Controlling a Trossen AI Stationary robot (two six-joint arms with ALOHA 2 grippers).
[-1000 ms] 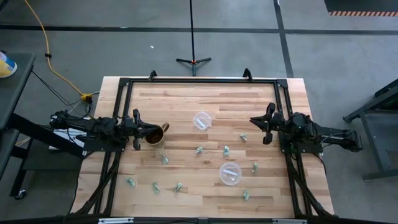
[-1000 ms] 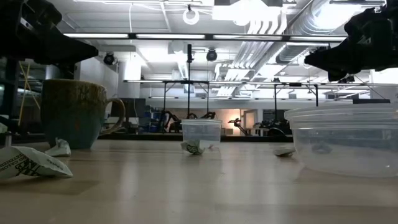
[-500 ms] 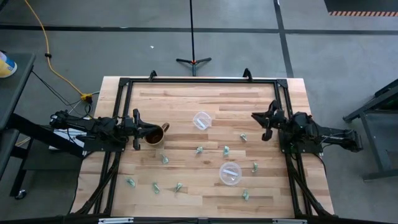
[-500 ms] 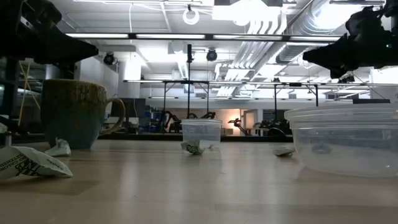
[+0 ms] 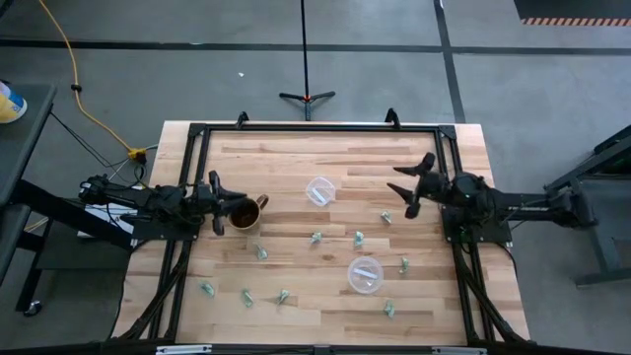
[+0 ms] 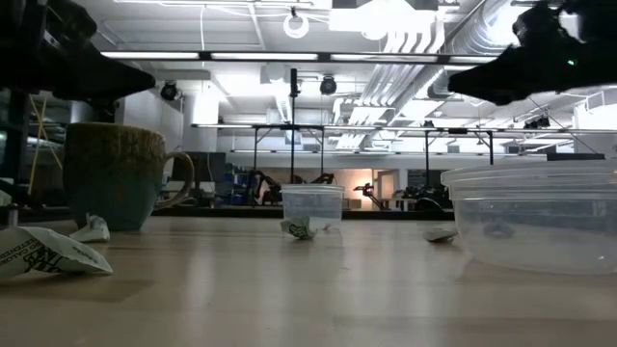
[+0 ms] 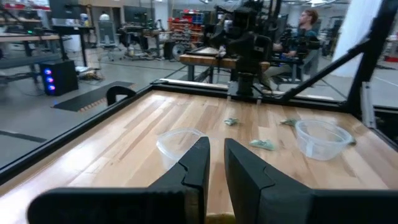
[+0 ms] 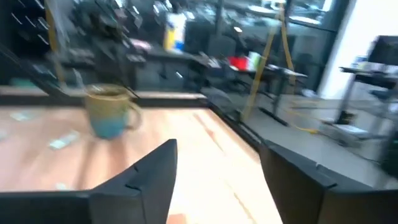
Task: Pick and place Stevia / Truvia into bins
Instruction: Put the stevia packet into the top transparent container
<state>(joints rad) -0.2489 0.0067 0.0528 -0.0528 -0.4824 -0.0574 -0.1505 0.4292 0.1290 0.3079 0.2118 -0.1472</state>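
Several small green-and-white Stevia packets (image 5: 358, 238) lie flat and scattered over the wooden table (image 5: 296, 158). One bin, a clear cup (image 5: 319, 190), stands mid-table, and a second (image 5: 365, 274) stands nearer the front. My right gripper (image 5: 402, 186) hovers open above the table's right side, right of the far cup, and holds nothing. The nearest packet (image 5: 385, 218) lies just in front of it. My left gripper (image 5: 221, 189) waits at the left beside a brown mug (image 5: 245, 212). Its fingers (image 7: 216, 163) stand a narrow gap apart with nothing between them.
The brown-gold mug (image 6: 120, 173) stands on the table's left half. A black frame (image 5: 315, 126) runs around the table's edges. Bare wood lies along the far side. A person (image 7: 306, 25) sits in the room beyond the right edge.
My right gripper has opened wide. It has also risen and reached a little toward the table's left, nearer the far cup. The packets, cups and mug lie where they were.
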